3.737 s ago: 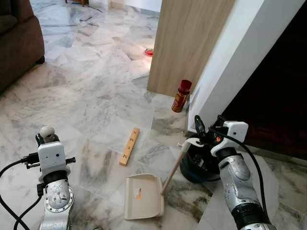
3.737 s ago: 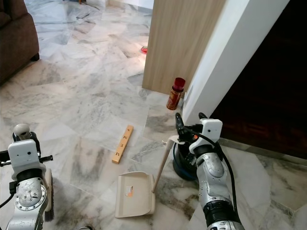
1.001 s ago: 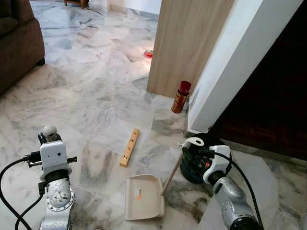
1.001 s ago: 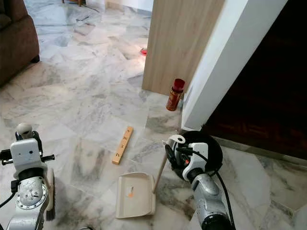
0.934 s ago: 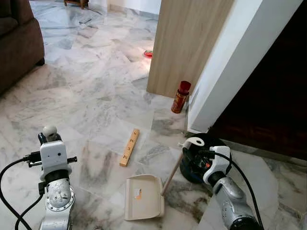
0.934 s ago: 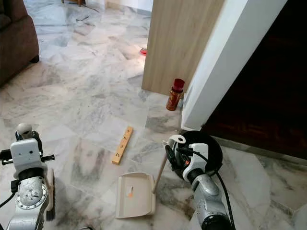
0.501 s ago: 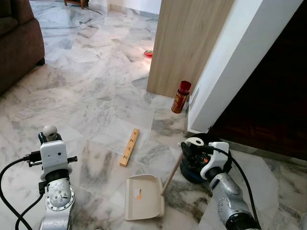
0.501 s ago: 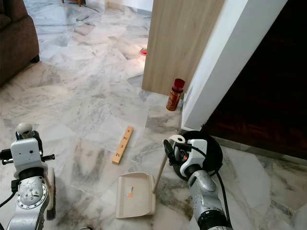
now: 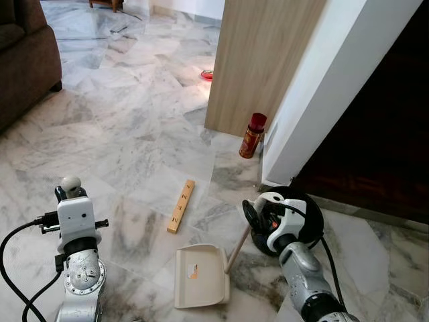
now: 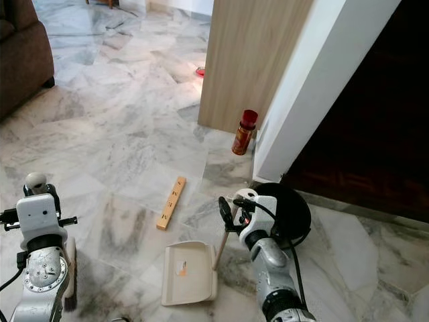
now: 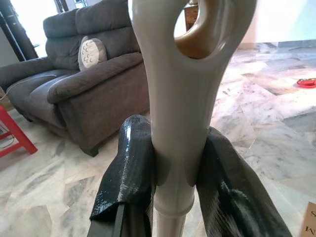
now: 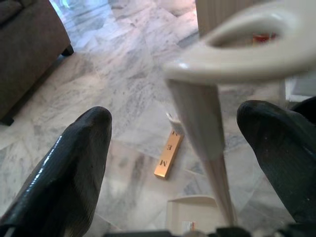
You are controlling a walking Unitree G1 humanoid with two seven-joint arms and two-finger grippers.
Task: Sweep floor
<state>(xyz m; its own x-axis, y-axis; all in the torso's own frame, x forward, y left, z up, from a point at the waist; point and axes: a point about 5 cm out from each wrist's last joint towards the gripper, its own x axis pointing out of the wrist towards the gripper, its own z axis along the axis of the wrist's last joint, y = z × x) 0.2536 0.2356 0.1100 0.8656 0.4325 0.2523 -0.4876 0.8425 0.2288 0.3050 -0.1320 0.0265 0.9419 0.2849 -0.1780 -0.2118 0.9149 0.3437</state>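
Left gripper (image 11: 170, 177) is clamped on the broom handle (image 11: 180, 98), held upright at far left. Wooden block (image 9: 181, 205), lettered "M", lies on the floor ahead of the dustpan (image 9: 201, 275). Dustpan handle (image 12: 207, 123) slants up rightward, between the spread fingers of the right gripper (image 12: 182, 148), ungripped.

A home's living area. Polished marble floor (image 9: 134, 127) runs up to a brown upholstered sofa (image 9: 23, 57), with a wood-panelled partition (image 9: 265, 60) beside a white wall (image 9: 322, 94)
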